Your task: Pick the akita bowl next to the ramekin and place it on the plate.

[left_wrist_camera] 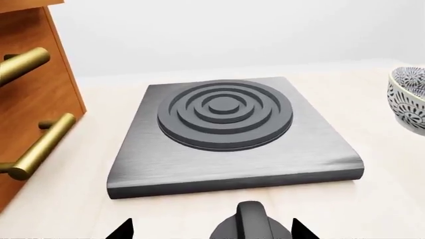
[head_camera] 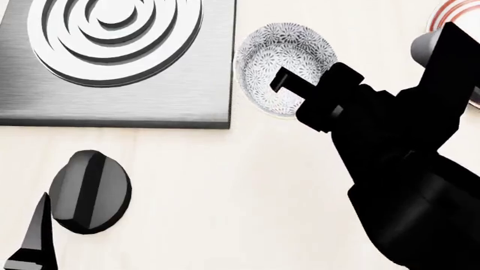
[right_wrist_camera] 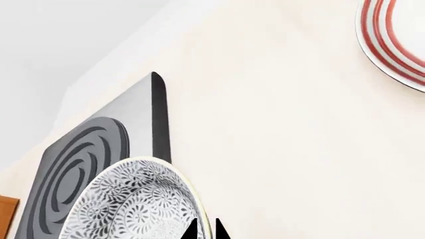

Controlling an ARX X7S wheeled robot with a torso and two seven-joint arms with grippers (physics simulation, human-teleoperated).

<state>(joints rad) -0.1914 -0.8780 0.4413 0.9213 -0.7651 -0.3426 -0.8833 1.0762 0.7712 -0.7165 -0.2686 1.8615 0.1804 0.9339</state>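
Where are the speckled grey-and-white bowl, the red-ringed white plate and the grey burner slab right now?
Speckled grey-and-white akita bowl [head_camera: 285,53]: head view, on its patterned inside.
Red-ringed white plate [right_wrist_camera: 397,40]: right wrist view, on its ringed rim.
Grey square burner slab [left_wrist_camera: 232,149]: left wrist view, on its flat front surface.

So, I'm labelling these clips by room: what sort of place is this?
Most likely a kitchen counter. A flat grey hob with raised concentric burner rings sits on the pale worktop, a wooden cabinet with brass handles stands beside it, and tableware is out: a patterned bowl and a red-ringed plate.
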